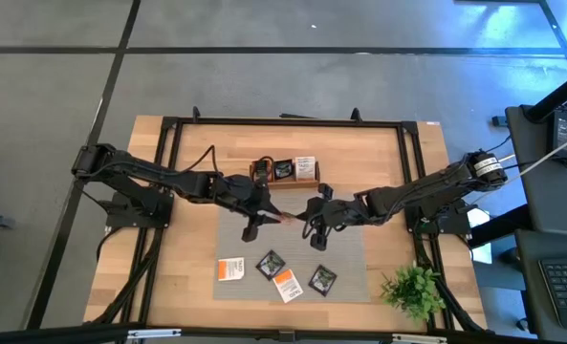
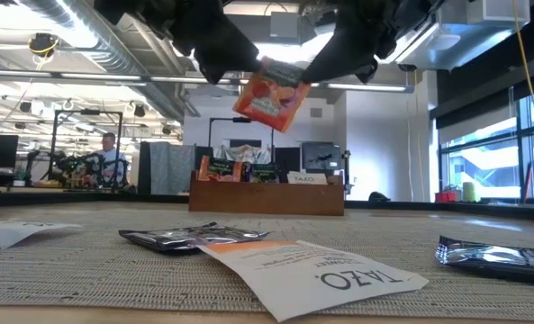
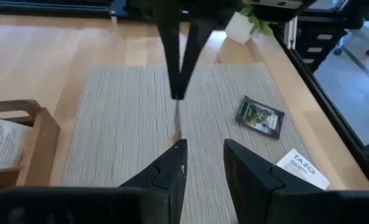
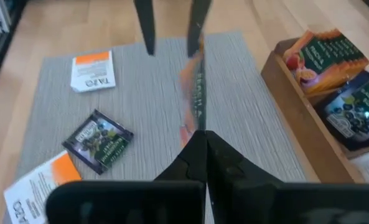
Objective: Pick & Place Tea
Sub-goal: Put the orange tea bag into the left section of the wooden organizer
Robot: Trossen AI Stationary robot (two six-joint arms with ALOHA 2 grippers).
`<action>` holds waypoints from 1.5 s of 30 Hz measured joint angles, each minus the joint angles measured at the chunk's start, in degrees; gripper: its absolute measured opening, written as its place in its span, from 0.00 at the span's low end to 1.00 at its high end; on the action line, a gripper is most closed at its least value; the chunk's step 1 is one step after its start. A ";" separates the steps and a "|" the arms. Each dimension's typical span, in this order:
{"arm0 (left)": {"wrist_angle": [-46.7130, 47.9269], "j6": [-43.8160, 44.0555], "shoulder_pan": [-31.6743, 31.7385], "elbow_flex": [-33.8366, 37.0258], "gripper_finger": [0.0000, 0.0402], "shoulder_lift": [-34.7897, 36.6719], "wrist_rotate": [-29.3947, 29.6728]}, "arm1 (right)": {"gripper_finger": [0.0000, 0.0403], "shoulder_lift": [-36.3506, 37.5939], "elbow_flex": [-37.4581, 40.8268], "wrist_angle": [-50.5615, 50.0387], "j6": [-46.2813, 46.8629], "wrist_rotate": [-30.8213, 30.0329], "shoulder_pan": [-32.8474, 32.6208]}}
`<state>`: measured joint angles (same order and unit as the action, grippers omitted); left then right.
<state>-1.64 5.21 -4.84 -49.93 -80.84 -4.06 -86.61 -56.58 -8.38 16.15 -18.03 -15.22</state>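
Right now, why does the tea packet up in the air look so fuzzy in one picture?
In the right wrist view the orange packet sits edge-on right by the lens, so it smears into a soft streak above the right gripper; in the low view the same packet looks sharper against bright ceiling lights, while the white packet lying nearest blurs at its front edge.

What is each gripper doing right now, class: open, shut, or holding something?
Left gripper: open, holding nothing, facing the orange tea sachet.
Right gripper: shut on the orange tea sachet, held above the mat.
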 joint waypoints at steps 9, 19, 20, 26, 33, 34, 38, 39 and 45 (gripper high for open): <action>-1.19 3.04 0.02 -0.04 0.25 0.00 0.06 | 0.00 -0.02 0.00 0.04 0.32 3.82 0.00; 15.69 1.21 -0.04 -7.70 0.25 -0.79 1.92 | 0.00 -4.22 0.00 1.53 1.37 4.27 0.22; 17.71 1.04 -0.05 -8.95 0.25 -1.36 2.69 | 0.00 -4.48 0.00 1.85 1.35 4.29 0.34; 27.89 -0.25 -0.53 -15.81 0.25 -7.27 1.22 | 0.00 -5.32 -0.02 5.94 -0.26 4.26 1.65; 33.54 -1.44 -0.79 -22.06 0.25 -12.61 1.40 | 0.01 -6.89 -0.03 6.90 -1.45 6.17 2.36; 33.47 -1.48 -0.79 -22.52 0.25 -12.82 1.39 | 0.01 -7.06 -0.03 6.62 -1.45 6.19 2.36; 33.31 -1.48 -0.79 -23.77 0.25 -12.81 1.31 | 0.01 -7.89 -0.02 7.23 -1.70 6.19 2.36; 33.82 -1.31 -0.79 -23.81 0.25 -12.81 1.26 | 0.01 -7.89 0.04 7.27 -1.90 6.19 2.36; 35.30 0.06 -0.79 -23.89 0.25 -12.85 0.46 | 0.01 -7.85 -0.01 11.07 -4.66 6.40 2.36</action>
<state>33.65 5.27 -5.63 -73.82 -93.69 -3.60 -94.45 -56.59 2.69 11.49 -11.63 -12.86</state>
